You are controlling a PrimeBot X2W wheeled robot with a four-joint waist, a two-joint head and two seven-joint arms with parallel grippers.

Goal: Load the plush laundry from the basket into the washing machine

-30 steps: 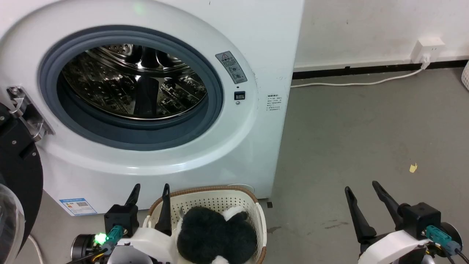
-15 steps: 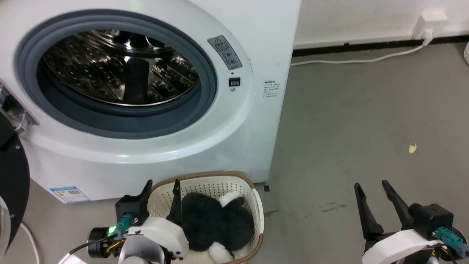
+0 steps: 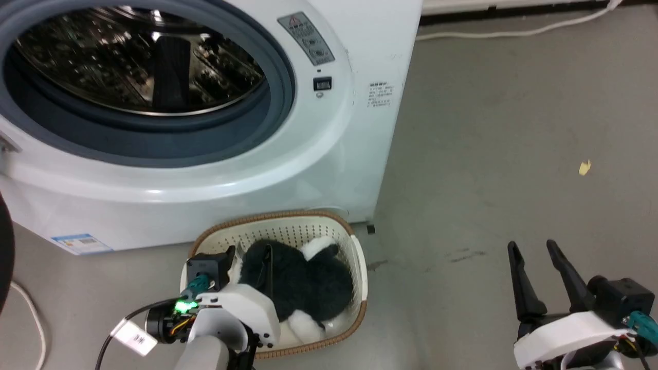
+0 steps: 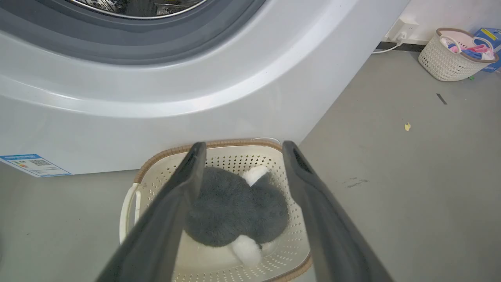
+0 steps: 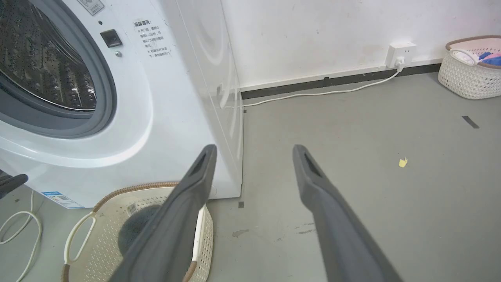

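A: Where is the plush laundry (image 4: 231, 207)?

B: Down in the basket (image 4: 229, 158), black back up. In the left wrist view it lies between the two fingers of the left gripper (image 4: 243, 144) and below their tips.

A: And those fingers?

B: They are spread wide with nothing in them. In the head view one finger lies over the fur and the other is beside it, toward the basket's wall. Whether either touches the fur, I cannot tell.

A: So the step in hand is the grasp.

B: I judge so. The toy looks nearly as broad as the gap, so go down at full spread, centred on the thick black body. Avoid the white paw (image 4: 246, 250) at the end nearer the fingers' roots, since a grip there would likely slip or leave the toy dangling. Sink the tips well into the fur before closing. Plush squashes, and a shallow pinch takes only pile.

A: What could go wrong?

B: A finger could catch the perforated wall and drag the basket along. Both tips should stay inside it.

A: And the right gripper (image 3: 531, 244)?

B: Its fingers are apart and empty over bare floor (image 3: 488, 154), well apart from the basket.

A: After the grasp?

B: The washing machine (image 3: 308, 169) rises just beyond the left fingertips, its drum (image 3: 103, 61) open above them. Lift clear of the basket first.
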